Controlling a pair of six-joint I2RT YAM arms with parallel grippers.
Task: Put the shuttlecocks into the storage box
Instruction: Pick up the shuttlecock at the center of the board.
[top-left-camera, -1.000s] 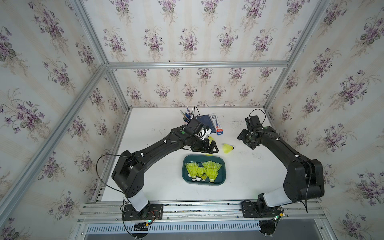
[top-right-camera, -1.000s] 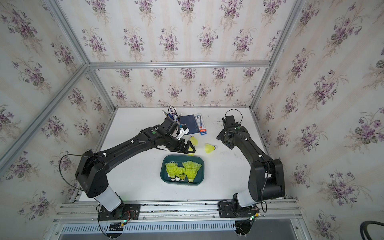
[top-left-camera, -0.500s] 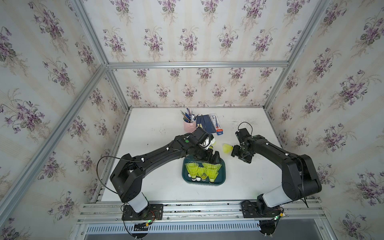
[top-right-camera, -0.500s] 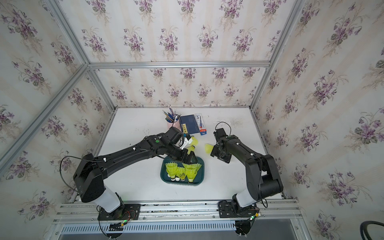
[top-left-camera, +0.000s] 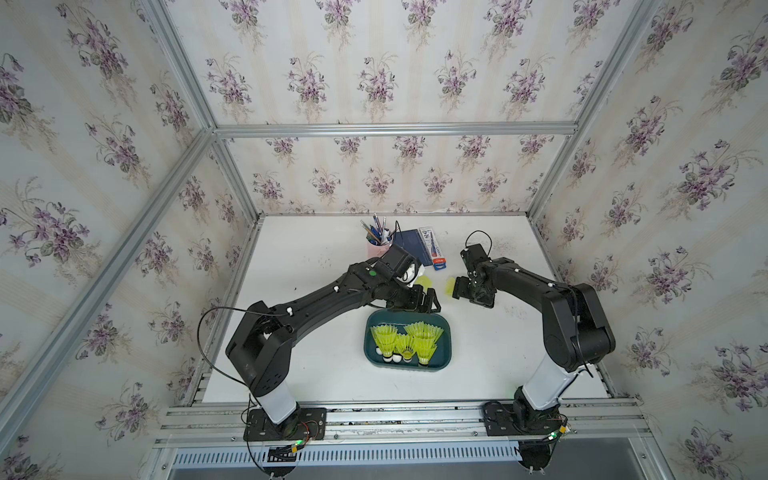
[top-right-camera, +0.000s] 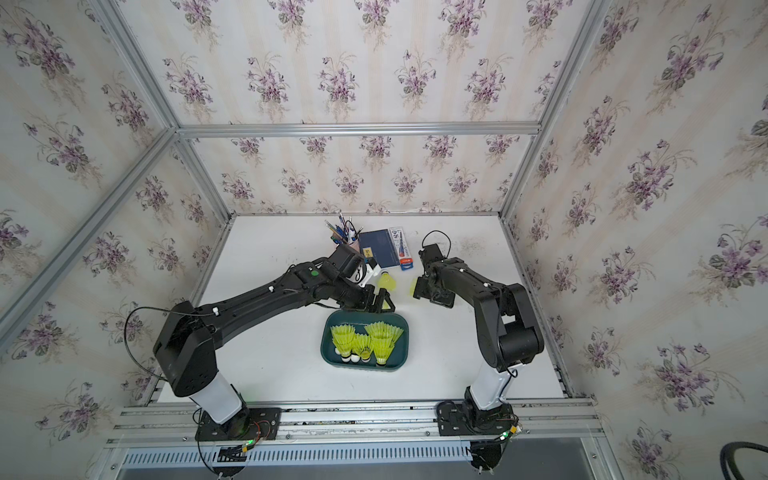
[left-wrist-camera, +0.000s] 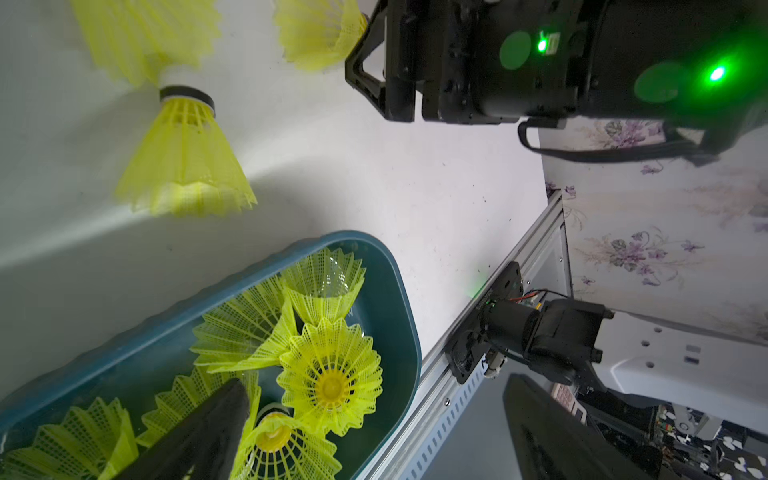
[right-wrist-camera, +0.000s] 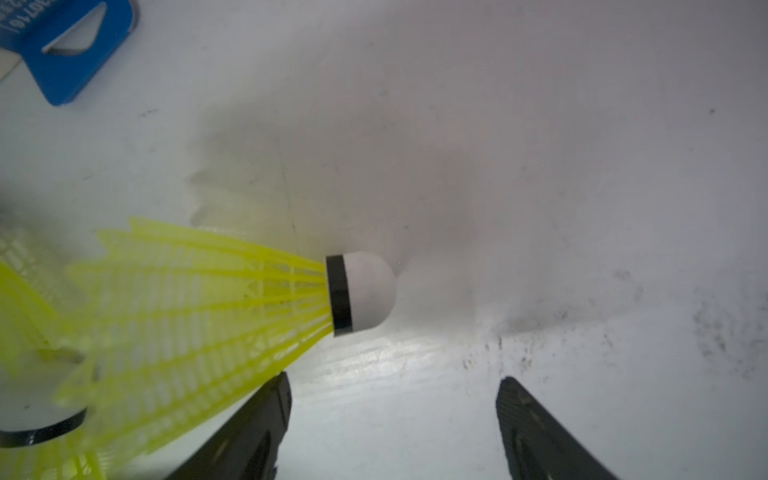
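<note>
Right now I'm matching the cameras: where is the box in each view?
Both top views: box below centre.
Left wrist: box in the picture's lower left corner.
Right wrist: not in it.
Shared landmark: the shuttlecock lying on its side, seen in all four.

Blue-and-white card blister pack (top-left-camera: 432, 247), beside the dark blue notebook (top-left-camera: 409, 245): print present, too small to read in both top views. Blue card tab with cut-out slot (right-wrist-camera: 79, 45): white characters, inverted and cropped, not legible.
</note>
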